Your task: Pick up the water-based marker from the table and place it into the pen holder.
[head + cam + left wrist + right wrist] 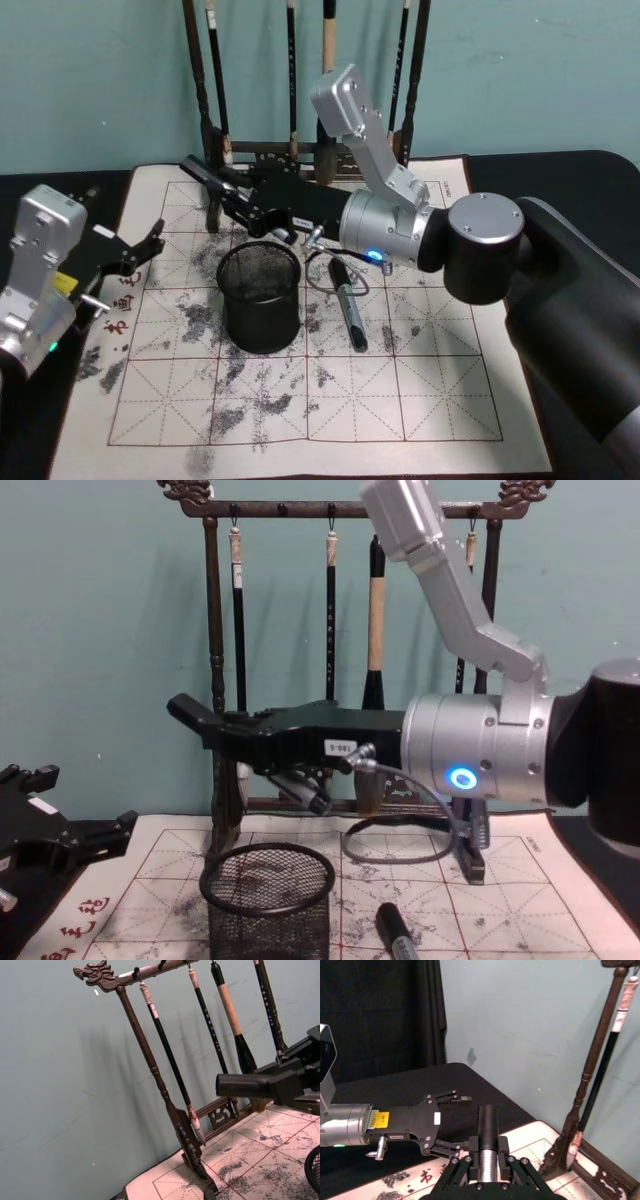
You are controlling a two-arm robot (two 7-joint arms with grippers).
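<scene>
Two markers are counted: the first marker point(487, 1122) is clamped tilted in the right gripper point(262, 742), above and slightly behind the single holder point(260, 320). The second marker point(347, 300) is laid on the inked mat point(400, 400) just right of it. The left gripper point(457, 1122) is held with jaws apart at the mat's left edge, and one rack point(213, 630) with four brushes point(330, 620) is stood behind.
</scene>
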